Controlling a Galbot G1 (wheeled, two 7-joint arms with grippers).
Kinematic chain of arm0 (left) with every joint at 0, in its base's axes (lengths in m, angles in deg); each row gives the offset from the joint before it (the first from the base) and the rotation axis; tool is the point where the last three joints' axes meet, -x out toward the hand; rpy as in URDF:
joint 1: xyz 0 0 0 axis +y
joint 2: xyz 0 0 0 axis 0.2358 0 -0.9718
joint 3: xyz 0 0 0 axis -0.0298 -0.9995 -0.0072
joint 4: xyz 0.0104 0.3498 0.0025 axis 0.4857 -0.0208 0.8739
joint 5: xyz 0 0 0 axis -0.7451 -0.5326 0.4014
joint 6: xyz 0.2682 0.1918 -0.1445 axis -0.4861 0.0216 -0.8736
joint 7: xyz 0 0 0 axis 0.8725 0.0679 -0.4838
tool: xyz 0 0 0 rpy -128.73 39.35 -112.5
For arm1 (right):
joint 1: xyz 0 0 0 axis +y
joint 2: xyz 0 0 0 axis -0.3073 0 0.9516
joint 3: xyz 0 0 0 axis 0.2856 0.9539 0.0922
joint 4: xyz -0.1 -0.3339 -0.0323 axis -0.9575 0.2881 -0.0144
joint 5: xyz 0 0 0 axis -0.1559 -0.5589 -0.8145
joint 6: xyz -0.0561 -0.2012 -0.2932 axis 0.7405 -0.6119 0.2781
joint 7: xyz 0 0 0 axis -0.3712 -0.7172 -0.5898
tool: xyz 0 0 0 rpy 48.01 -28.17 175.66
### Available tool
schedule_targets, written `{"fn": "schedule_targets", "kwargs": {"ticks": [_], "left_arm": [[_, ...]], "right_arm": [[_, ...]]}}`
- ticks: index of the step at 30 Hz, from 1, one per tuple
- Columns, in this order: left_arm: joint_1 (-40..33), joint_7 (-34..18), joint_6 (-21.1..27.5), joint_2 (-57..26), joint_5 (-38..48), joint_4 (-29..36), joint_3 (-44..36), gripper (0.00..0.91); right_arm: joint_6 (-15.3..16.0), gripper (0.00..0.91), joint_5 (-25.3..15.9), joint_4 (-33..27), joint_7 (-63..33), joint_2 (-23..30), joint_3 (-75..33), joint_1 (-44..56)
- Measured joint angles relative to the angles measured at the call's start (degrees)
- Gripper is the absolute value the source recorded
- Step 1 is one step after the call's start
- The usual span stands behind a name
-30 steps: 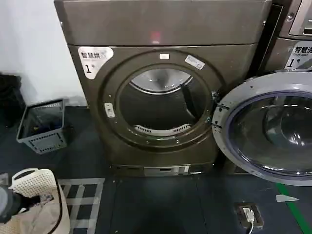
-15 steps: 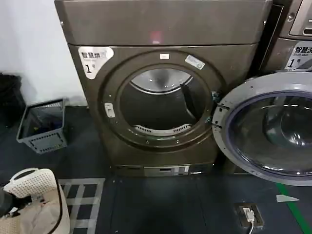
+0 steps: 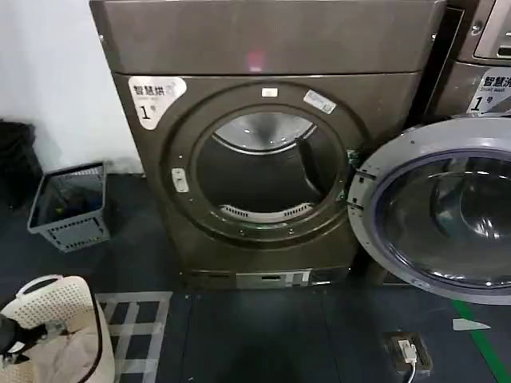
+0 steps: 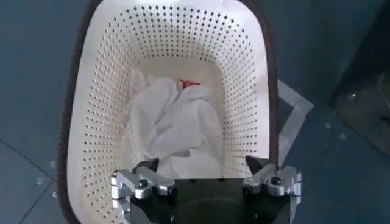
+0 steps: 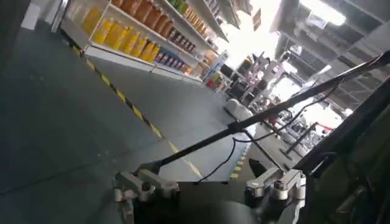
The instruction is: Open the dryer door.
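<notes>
With the dryer door (image 3: 435, 211) swung fully out to the right of the dryer (image 3: 267, 136), the task reads as done; I see nothing left to pull.

Head view: door hangs on its hinge (image 3: 351, 187) at the drum opening's right edge, grey inner face toward the camera, dark glass centre. Drum opening (image 3: 263, 175) is exposed and looks empty. Versus 1 s and 0.5 s ago, door angle is unchanged, so it has settled. What changed is the lower left corner: the dark arm piece beside the white laundry basket (image 3: 60, 319) has dropped back almost out of frame. I read that as the left arm positioning its open gripper over the cloth in the basket. Grey crate (image 3: 70, 206) sits on the floor left of the dryer, untouched.

Left wrist view: left gripper (image 4: 206, 182) hovers above the white laundry basket (image 4: 177, 67), jaws spread wide, holding nothing. White cloth (image 4: 173, 125) lies in the basket bottom.

Right wrist view: right gripper (image 5: 207, 185) also spread wide and empty, pointed away at open floor and distant store shelves (image 5: 146, 36), well clear of the door.
</notes>
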Motion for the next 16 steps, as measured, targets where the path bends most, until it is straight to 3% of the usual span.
{"fn": "schedule_targets", "kwargs": {"ticks": [16], "left_arm": [[0.86,0.2,0.0,-0.21,-0.11,-0.31,1.25,0.907]], "right_arm": [[-0.46,0.907,-1.13,-0.53,0.52,0.15,-0.19,-0.37]]}}
